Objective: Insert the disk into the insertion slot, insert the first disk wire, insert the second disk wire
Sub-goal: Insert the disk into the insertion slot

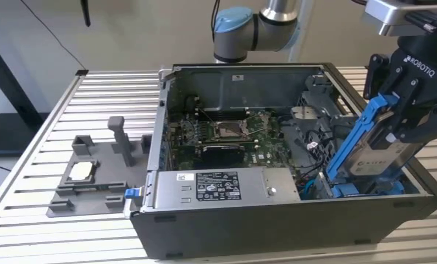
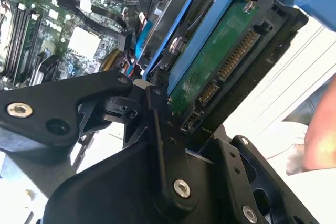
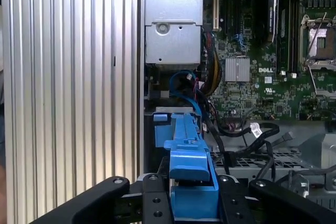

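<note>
The gripper point(image 1: 400, 127) is clamped on the blue-framed disk point(image 1: 372, 158), holding it steeply tilted just above the insertion slot point(image 1: 354, 190) at the exterior view's right of the open computer case point(image 1: 277, 231), so it is not yet seated and both wires seemingly remain.

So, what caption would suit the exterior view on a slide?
Jaws clamp the disk, steeply tilted, lower end inside the open computer case.

Open dark computer case point(image 1: 277, 231) on a ribbed metal table point(image 1: 108, 93); inside, a green motherboard point(image 1: 226, 137) and, against the near wall, a silver power supply point(image 1: 218, 186). At the exterior view's left, a grey fixture tray point(image 1: 93, 193) with upright posts carries a square processor chip point(image 1: 81, 171)
</note>
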Controlling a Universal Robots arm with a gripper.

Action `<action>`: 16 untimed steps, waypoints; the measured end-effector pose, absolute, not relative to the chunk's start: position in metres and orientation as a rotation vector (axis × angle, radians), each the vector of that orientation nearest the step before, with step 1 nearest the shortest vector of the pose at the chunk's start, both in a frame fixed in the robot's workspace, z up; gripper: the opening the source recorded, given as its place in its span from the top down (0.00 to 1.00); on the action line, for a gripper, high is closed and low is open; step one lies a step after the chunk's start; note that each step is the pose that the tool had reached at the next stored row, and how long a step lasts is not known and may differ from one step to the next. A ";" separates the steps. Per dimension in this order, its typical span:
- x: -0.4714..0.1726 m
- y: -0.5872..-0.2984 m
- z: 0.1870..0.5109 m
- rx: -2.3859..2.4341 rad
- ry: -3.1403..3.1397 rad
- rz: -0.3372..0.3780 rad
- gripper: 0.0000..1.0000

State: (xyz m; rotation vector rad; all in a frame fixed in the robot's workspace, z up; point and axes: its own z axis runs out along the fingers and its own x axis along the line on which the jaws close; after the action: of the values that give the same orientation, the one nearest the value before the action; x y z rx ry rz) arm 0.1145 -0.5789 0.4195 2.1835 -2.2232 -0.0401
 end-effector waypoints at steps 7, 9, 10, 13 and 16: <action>0.115 -0.579 0.417 2.186 -2.225 -0.038 0.67; 0.115 -0.579 0.417 2.186 -2.226 -0.038 0.67; 0.115 -0.579 0.417 2.186 -2.226 -0.038 0.67; 0.115 -0.579 0.416 2.186 -2.226 -0.038 0.67; 0.115 -0.579 0.415 2.186 -2.226 -0.038 0.67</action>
State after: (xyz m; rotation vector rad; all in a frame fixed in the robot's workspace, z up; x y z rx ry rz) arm 0.1152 -0.5789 0.4150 2.1862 -2.2258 -0.0379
